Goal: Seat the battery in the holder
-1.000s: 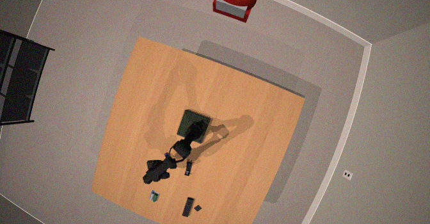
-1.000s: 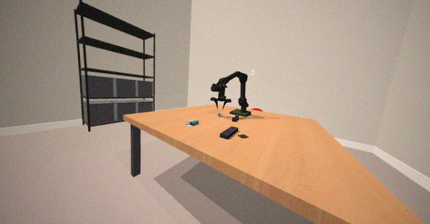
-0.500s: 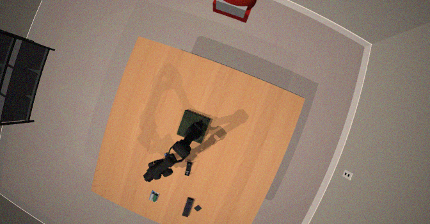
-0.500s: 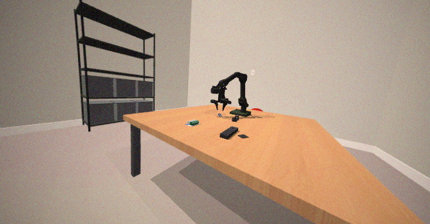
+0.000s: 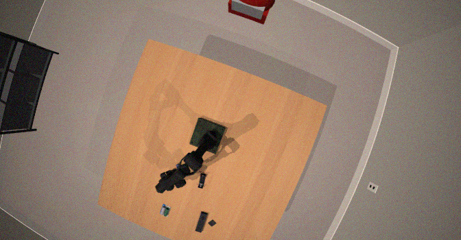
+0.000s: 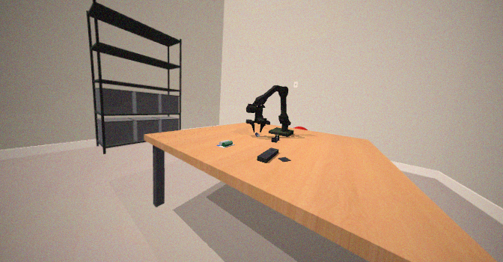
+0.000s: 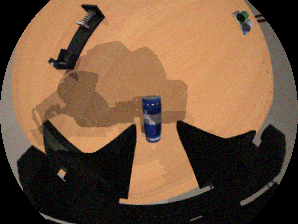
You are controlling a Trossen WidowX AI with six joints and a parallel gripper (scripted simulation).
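Note:
A blue battery [image 7: 151, 111] [image 6: 257, 135] with a pale band lies on the table [image 7: 200, 65] [image 5: 257, 135] [image 6: 337, 189], outside the holder. My gripper [image 7: 156, 125] [image 6: 257, 131] is open and empty, pointing down above the battery, which shows between the fingertips in the wrist view. The black holder [image 7: 80, 42] [image 5: 202, 180] [image 6: 275, 138] lies apart, at the upper left of the wrist view. Its coil spring [image 7: 87, 19] is at the upper end and the lip end is at the lower left. In the top view the arm mostly hides the gripper and battery.
A small green and white item [image 5: 165, 210] [image 6: 225, 143] [image 7: 243, 21] lies on the table, at the upper right in the wrist view. A long black block [image 5: 202, 221] [image 6: 268, 155] lies beside a small dark square [image 5: 212, 223] [image 6: 284, 159]. The arm stands on a dark green base [image 5: 198, 132] [image 6: 276, 131].

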